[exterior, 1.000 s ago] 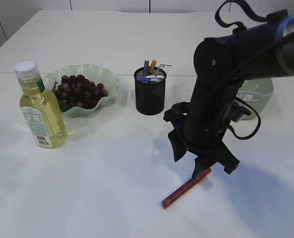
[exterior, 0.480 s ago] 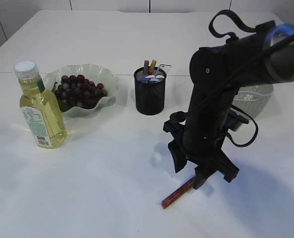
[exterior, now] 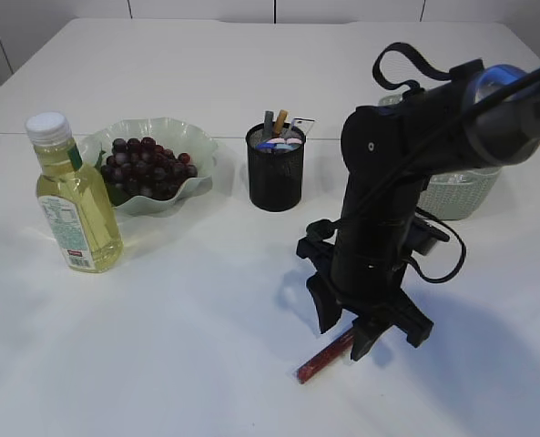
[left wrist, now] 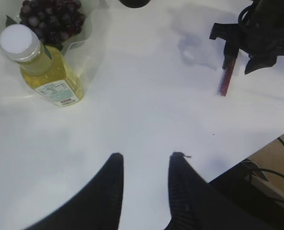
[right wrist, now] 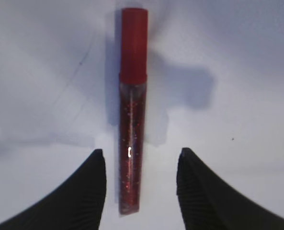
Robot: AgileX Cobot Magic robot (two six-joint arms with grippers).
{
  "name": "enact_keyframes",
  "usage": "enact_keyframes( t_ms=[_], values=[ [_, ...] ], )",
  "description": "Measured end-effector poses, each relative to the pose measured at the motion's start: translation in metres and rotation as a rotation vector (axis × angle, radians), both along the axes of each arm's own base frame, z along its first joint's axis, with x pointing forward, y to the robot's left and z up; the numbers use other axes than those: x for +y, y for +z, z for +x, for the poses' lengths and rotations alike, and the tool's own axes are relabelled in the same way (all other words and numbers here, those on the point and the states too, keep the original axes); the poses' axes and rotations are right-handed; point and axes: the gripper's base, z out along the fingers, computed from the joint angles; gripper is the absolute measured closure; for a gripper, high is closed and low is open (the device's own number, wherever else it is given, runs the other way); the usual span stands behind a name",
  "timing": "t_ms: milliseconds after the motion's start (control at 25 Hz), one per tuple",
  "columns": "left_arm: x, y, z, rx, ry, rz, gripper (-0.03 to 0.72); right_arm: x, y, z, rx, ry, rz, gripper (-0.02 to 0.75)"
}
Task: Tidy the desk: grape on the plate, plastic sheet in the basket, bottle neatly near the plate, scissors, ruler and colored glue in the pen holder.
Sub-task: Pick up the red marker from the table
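Step in hand: colored glue (right wrist: 131,120) pickup. Tube lies flat on worktop (exterior: 188,346), between fingers of right claw (right wrist: 139,184), jaws spread, nothing gripped. Left claw (left wrist: 144,184) parted, empty. Next judged: closure on tube, lift, transfer to pen holder (exterior: 276,168)

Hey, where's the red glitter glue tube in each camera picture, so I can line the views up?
Exterior view: red glitter glue tube lies on the table at lower centre-right, under the right hand.
Left wrist view: upper right, a small red stick beneath that black hand.
Right wrist view: centre, running top to bottom, red cap at the top, between the open fingers.
Shared landmark: the right hand straddling the tube.
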Motion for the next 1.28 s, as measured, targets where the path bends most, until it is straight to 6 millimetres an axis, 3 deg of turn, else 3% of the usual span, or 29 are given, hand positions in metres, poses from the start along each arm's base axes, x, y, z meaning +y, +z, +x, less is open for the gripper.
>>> enact_keyframes(
  t_ms=[1280],
  values=[
    [0.0004,0.0000,0.0003,-0.003,0.002,0.005,0.451,-0.0015,-0.0028,0.0029,-0.028,0.022,-0.019,0.372]
  ],
)
